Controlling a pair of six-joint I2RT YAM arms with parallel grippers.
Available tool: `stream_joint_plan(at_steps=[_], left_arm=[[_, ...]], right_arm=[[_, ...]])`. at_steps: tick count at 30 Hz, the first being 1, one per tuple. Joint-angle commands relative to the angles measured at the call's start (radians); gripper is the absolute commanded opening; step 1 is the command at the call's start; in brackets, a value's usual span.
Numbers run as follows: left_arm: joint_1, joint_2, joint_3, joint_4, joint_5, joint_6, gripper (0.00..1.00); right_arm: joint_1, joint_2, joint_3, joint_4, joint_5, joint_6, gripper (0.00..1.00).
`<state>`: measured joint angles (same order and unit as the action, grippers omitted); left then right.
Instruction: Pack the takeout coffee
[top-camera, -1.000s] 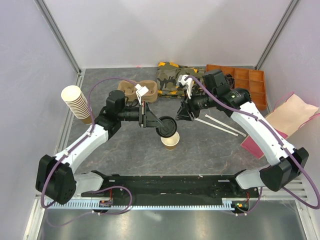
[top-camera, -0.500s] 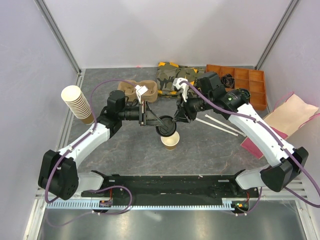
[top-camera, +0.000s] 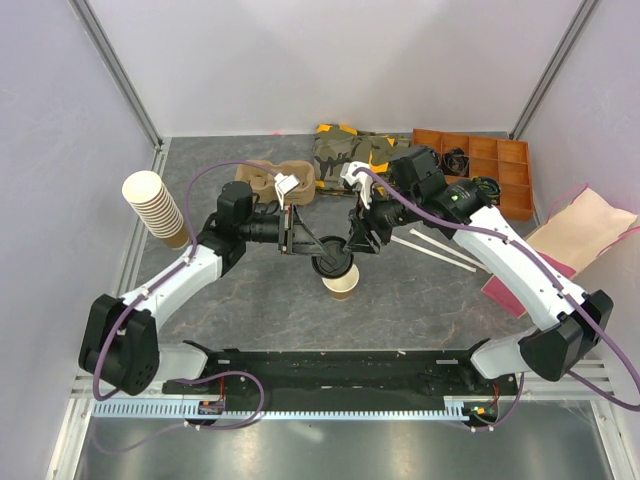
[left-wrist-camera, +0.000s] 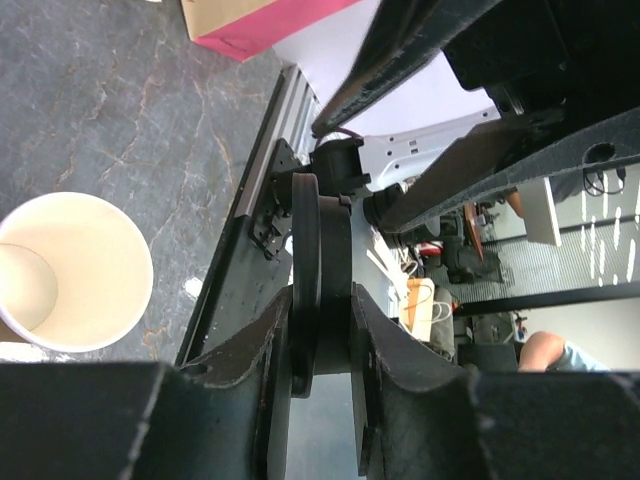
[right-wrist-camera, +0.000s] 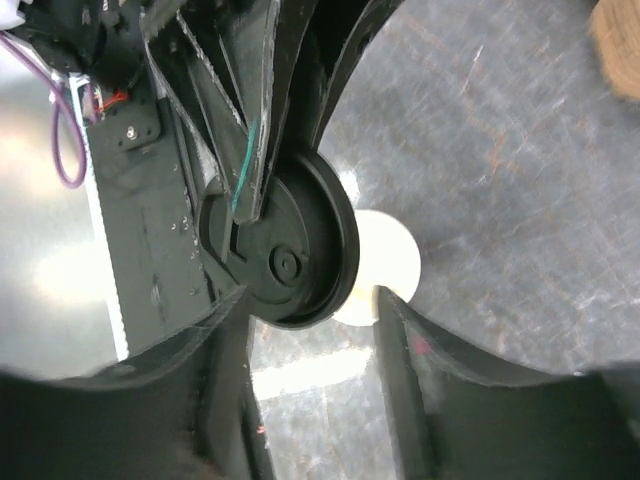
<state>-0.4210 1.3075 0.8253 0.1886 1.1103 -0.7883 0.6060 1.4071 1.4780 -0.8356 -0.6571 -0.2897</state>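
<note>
Cup (left-wrist-camera: 70, 270) seemingly empty, lid (right-wrist-camera: 285, 255) off

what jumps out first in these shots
Mid-table, both arms meet over one spot: the left gripper pinches a round black plastic lid on edge, and the right gripper flanks it with open jaws. Just below stands a small tan kraft paper cup, uncovered. A tall stack of lidless paper cups leans at the left edge.
</note>
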Motion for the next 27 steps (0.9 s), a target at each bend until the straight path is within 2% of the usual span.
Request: stream_joint_plan(at_steps=[1, 2, 5, 9, 13, 16, 18, 22, 25, 27], left_arm=[[0.005, 0.016, 0.011, 0.005, 0.082, 0.052, 0.2], [0.005, 0.021, 0.012, 0.005, 0.101, 0.058, 0.2], [0.004, 0.036, 0.028, -0.02, 0.137, 0.116, 0.2], [0.004, 0.049, 0.055, -0.041, 0.181, 0.179, 0.21], [0.004, 0.055, 0.103, -0.125, 0.201, 0.279, 0.22], [0.004, 0.064, 0.132, -0.143, 0.23, 0.33, 0.22], [-0.001, 0.068, 0.149, -0.149, 0.237, 0.348, 0.22], [-0.002, 0.087, 0.169, -0.21, 0.232, 0.383, 0.22], [-0.002, 0.084, 0.166, -0.23, 0.217, 0.397, 0.23], [-0.002, 0.081, 0.161, -0.248, 0.214, 0.396, 0.23]], right_arm=[[0.001, 0.032, 0.059, -0.127, -0.038, -0.095, 0.7], [0.001, 0.035, 0.061, -0.143, -0.051, -0.104, 0.77], [0.003, 0.041, 0.058, -0.165, -0.124, -0.114, 0.84], [0.001, 0.075, 0.056, -0.163, -0.171, -0.082, 0.83], [0.0, 0.105, 0.048, -0.169, -0.339, -0.043, 0.8], [0.0, 0.128, 0.03, -0.165, -0.389, -0.016, 0.78], [0.001, 0.144, 0.021, -0.163, -0.398, -0.006, 0.74], [-0.002, 0.15, 0.015, -0.132, -0.432, 0.03, 0.53], [0.0, 0.144, -0.005, -0.096, -0.437, 0.075, 0.42], [0.0, 0.139, -0.025, -0.083, -0.432, 0.098, 0.42]])
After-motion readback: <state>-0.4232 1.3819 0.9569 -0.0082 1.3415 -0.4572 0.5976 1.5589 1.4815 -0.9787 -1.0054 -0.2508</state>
